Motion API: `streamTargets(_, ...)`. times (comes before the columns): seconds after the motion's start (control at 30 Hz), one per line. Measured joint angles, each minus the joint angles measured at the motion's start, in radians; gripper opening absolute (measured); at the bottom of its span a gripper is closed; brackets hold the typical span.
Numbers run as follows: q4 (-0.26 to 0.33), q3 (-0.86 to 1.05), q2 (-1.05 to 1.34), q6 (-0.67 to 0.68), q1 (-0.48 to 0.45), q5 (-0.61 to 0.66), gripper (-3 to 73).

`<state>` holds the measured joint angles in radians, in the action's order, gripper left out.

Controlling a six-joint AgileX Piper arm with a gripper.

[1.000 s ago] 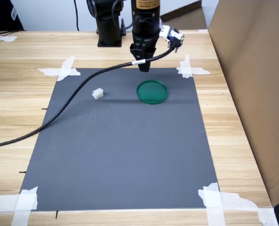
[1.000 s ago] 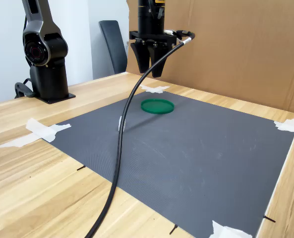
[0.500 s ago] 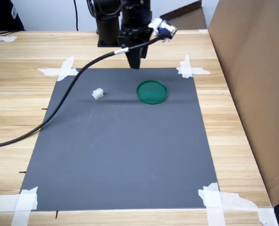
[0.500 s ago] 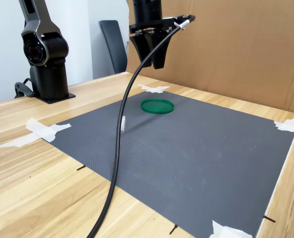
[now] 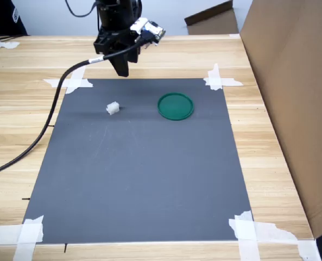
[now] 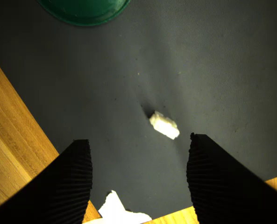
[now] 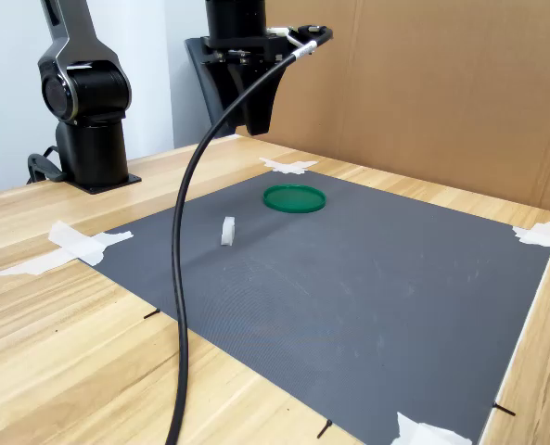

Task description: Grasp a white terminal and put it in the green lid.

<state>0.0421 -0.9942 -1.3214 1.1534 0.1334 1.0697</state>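
Claw [image 5: 121,69]: open, empty, shifted from above the lid [image 5: 175,106] toward the terminal [image 5: 113,108]. Terminal and lid: unmoved, apart on the mat [image 5: 139,174].

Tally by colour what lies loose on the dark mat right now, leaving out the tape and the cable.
White: 1, the white terminal, lying on the mat.
Green: 1, the green lid, empty, apart from the terminal.
Total: 2.
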Motion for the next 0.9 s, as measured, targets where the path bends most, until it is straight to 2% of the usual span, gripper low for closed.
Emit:
streamTargets(0.13,-0.002,0.012,0.001,0.018,-0.038,-0.009,51.7)
streamTargets(0.23,-0.025,0.096,0.002,0.029,-0.05,-0.055,51.7)
streamTargets(0.4,-0.072,0.208,0.002,0.012,-0.05,-0.191,51.7)
streamTargets(0.63,-0.077,0.208,-0.024,-0.012,-0.075,-0.229,51.7)
streamTargets(0.7,-0.071,0.208,-0.047,0.003,-0.118,-0.255,51.7)
streamTargets(0.9,-0.066,0.208,-0.109,0.072,-0.142,-0.278,51.7)
